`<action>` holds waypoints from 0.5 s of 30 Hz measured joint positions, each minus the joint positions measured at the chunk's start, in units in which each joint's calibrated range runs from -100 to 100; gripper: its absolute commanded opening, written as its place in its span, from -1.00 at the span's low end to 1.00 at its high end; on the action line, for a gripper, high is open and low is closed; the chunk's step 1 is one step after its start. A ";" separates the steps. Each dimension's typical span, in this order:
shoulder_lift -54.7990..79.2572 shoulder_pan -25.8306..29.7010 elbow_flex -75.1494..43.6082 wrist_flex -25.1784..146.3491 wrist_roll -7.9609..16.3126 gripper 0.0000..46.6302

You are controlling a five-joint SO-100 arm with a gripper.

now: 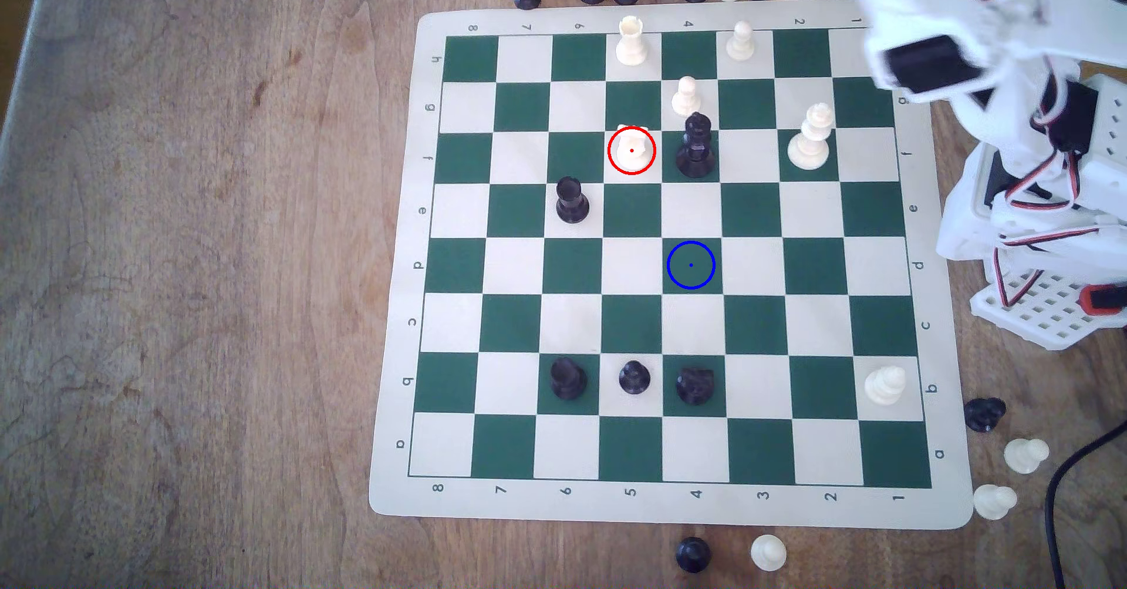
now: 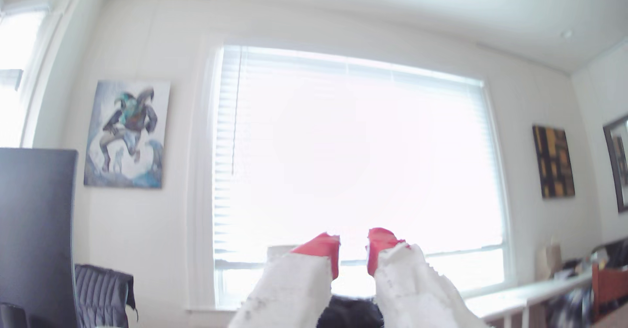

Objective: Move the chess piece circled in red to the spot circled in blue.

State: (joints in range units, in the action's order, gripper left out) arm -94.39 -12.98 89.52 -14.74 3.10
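Board (image 1: pixel 939 506) is lying flat on the wooden table; moving across the exterior view from the left, the chess piece circled in red (image 1: pixel 631 149) is sitting on its cream square, just beside a tall black piece (image 1: pixel 696 145). Further along, the spot circled in blue (image 1: pixel 690 265) is waiting, unoccupied. At the right edge, the arm is folding back, its gripper (image 2: pixel 353 251) pointing at a window, narrowly parted and carrying nothing. Descending from above, fingers straddling the knight away from its black neighbour, is looking wisest.

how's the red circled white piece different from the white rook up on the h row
The red-circled piece is short, with a blocky uneven top; the rook is taller, with a notched castle top. The circled piece stands on row f beside a black piece; the rook stands at the board's far edge, with a white pawn diagonally next to it. Both are cream, upright and on cream squares in column 5.
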 measured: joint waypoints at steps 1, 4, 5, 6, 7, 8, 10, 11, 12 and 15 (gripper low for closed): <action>1.42 -0.52 -0.99 3.11 0.24 -0.99; 7.79 -1.25 -7.50 16.33 0.20 -0.99; 9.97 -1.33 -9.67 20.00 0.15 -0.99; 15.33 -1.33 -16.18 28.84 -0.10 -0.99; 18.27 -1.62 -19.88 33.55 -0.34 -0.99; 20.78 -1.84 -22.68 37.85 -0.44 -0.99; 25.30 -2.21 -27.11 43.90 -1.27 -0.99; 28.15 -2.21 -29.73 47.89 -2.00 -0.99; 29.33 -2.21 -30.64 49.40 -2.25 -0.99; 34.27 -1.11 -33.53 54.98 -3.42 -0.96</action>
State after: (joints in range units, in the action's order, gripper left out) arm -60.12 -14.09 55.99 40.24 -0.32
